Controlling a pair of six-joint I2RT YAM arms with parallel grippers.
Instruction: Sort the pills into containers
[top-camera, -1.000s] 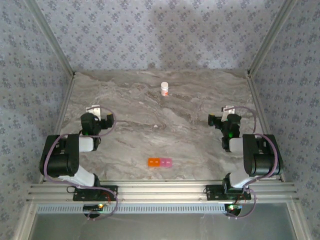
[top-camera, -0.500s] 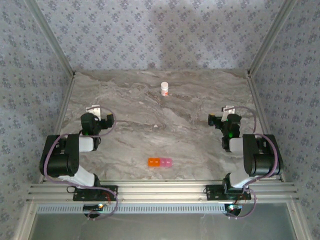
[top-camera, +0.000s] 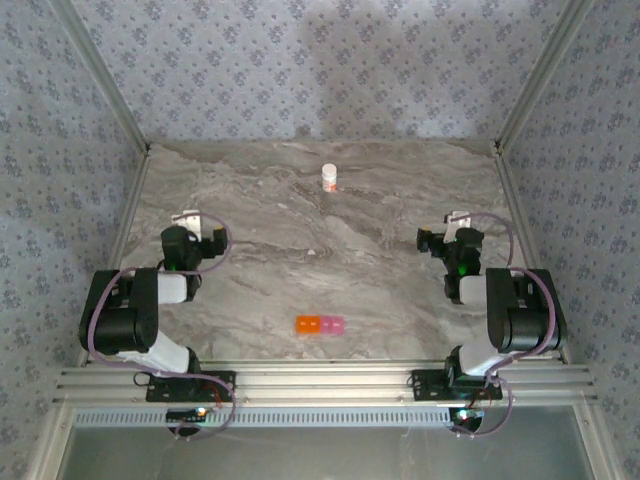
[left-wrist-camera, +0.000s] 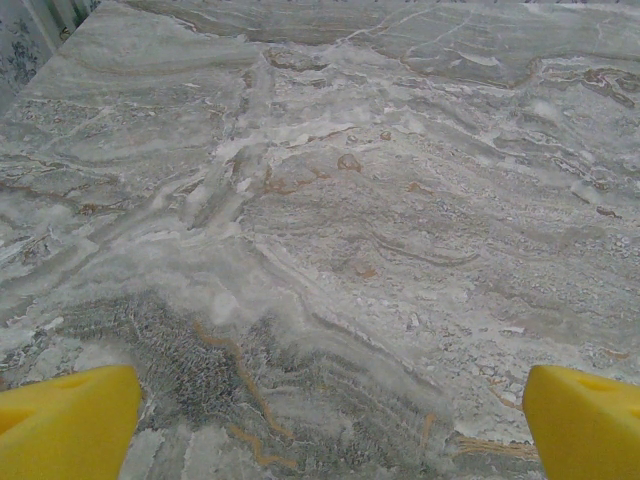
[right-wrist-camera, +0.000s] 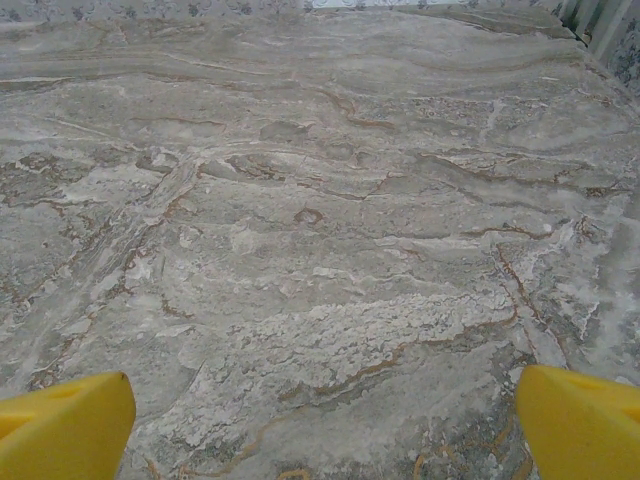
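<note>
The containers (top-camera: 319, 325) are a short strip of joined translucent boxes, orange to pink, lying near the front edge midway between the two arm bases. The pills are out of view. My left gripper (top-camera: 197, 230) rests folded back at the left side of the table. In the left wrist view its yellow fingertips (left-wrist-camera: 66, 424) stand wide apart, and the left gripper (left-wrist-camera: 328, 425) is open over bare marble. My right gripper (top-camera: 452, 230) sits likewise at the right. The right gripper (right-wrist-camera: 325, 425) is open with nothing between its yellow fingertips (right-wrist-camera: 582, 420).
A small white-capped bottle (top-camera: 329, 178) stands upright at the far middle of the grey marble table (top-camera: 380, 270). Patterned walls and metal frame rails enclose the table on the left, right and back.
</note>
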